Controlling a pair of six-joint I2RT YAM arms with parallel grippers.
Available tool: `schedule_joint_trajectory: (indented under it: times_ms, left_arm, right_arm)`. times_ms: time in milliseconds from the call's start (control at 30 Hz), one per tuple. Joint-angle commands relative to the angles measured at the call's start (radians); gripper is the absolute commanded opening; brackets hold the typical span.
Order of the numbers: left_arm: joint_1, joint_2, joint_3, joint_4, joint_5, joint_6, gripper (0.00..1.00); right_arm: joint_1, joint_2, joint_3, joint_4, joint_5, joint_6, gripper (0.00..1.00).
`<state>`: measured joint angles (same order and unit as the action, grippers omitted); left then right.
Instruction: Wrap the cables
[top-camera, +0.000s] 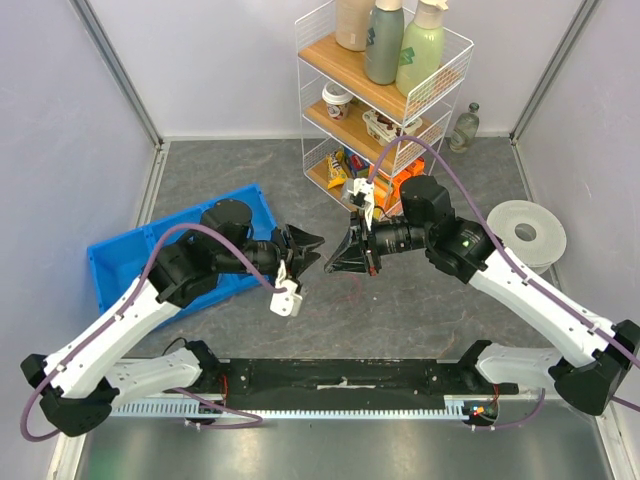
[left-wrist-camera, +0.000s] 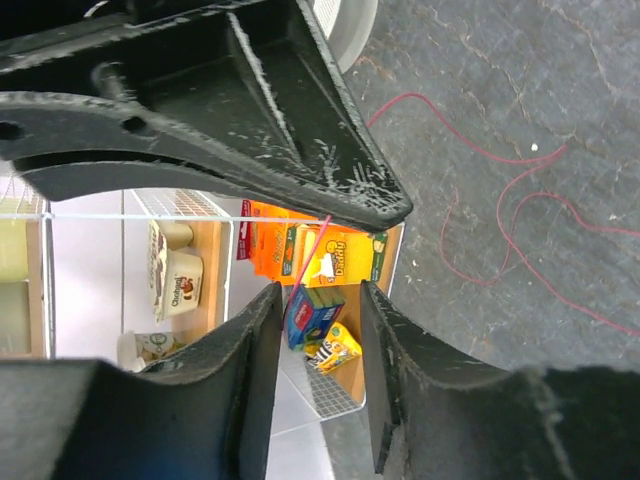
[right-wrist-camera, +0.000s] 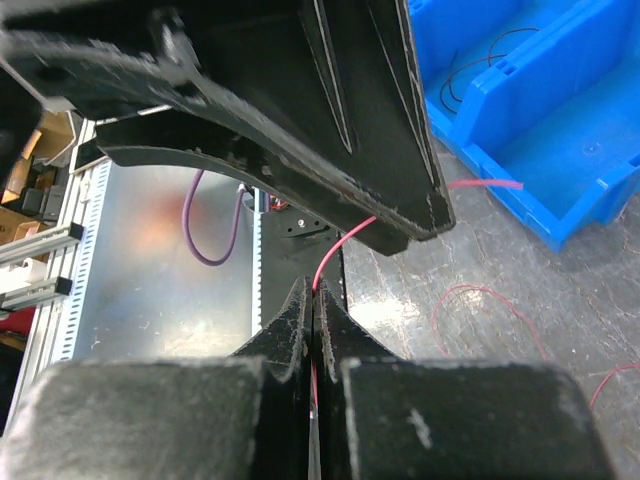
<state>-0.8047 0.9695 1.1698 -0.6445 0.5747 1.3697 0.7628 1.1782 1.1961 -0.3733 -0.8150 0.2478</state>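
Observation:
A thin red cable (right-wrist-camera: 335, 247) rises from the tips of my right gripper (right-wrist-camera: 313, 300), which is shut on it. It passes behind the left gripper's fingers (right-wrist-camera: 300, 110) and comes out toward the blue bin (right-wrist-camera: 540, 120). In the left wrist view the same cable (left-wrist-camera: 310, 260) runs from the right gripper's tip down into the gap of my left gripper (left-wrist-camera: 320, 340). Its jaws stand apart around the cable without pinching it. More of the cable lies in loose loops (left-wrist-camera: 470, 147) on the grey table. From above, the left gripper (top-camera: 312, 252) and right gripper (top-camera: 331, 265) meet tip to tip.
A white wire shelf (top-camera: 385, 100) with bottles and food boxes stands at the back. The blue bin (top-camera: 170, 255) lies under the left arm. A white spool (top-camera: 527, 232) sits at the right and a small glass bottle (top-camera: 465, 128) by the back wall.

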Motion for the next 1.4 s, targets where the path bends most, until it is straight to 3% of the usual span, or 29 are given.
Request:
schedule_joint_trajectory:
  times_ms: [0, 100, 167, 200, 300, 333, 533, 700, 900, 1033, 1267, 1367]
  left_arm:
    - [-0.031, 0.005, -0.007, 0.006, -0.052, 0.105, 0.40]
    - [-0.048, 0.009, -0.007, 0.031, -0.059, 0.069, 0.23]
    - [-0.047, 0.009, -0.007, 0.061, -0.062, 0.010, 0.03]
    - [-0.048, 0.006, -0.004, 0.078, -0.061, -0.045, 0.02]
    - [-0.041, 0.015, 0.028, 0.078, -0.052, -0.220, 0.02]
    - [-0.025, 0.020, 0.040, 0.065, -0.033, -0.256, 0.02]
    - [0.085, 0.031, 0.086, 0.066, 0.066, -0.454, 0.02]
    - [0.125, 0.047, 0.106, 0.094, 0.137, -0.570, 0.02]
    - [0.148, 0.058, 0.108, 0.129, 0.244, -0.763, 0.02]
    - [0.208, 0.057, 0.074, 0.260, 0.369, -1.005, 0.02]
    - [0.259, 0.044, -0.022, 0.592, 0.356, -1.359, 0.02]
    - [0.259, 0.055, -0.048, 0.713, 0.416, -1.498, 0.02]
  right_arm:
    - [-0.002, 0.006, 0.053, 0.020, -0.038, 0.031, 0.00]
    - [-0.002, 0.011, 0.059, 0.019, -0.039, 0.033, 0.00]
    - [-0.003, 0.009, 0.056, 0.019, -0.036, 0.030, 0.02]
    - [-0.003, 0.003, 0.056, 0.017, -0.029, 0.028, 0.07]
    - [-0.017, -0.014, 0.053, 0.001, 0.000, 0.002, 0.37]
    - [-0.023, -0.021, 0.053, -0.009, 0.004, -0.014, 0.41]
    - [-0.033, -0.069, 0.053, -0.096, 0.085, -0.165, 0.44]
    - [-0.033, -0.071, 0.057, -0.089, 0.132, -0.232, 0.41]
    - [-0.033, -0.063, 0.069, -0.021, 0.163, -0.219, 0.00]
    - [-0.033, -0.063, 0.045, -0.010, 0.159, -0.213, 0.00]
    - [-0.031, -0.074, 0.017, 0.019, 0.128, -0.183, 0.00]
    - [-0.031, -0.061, 0.022, 0.028, 0.120, -0.174, 0.00]
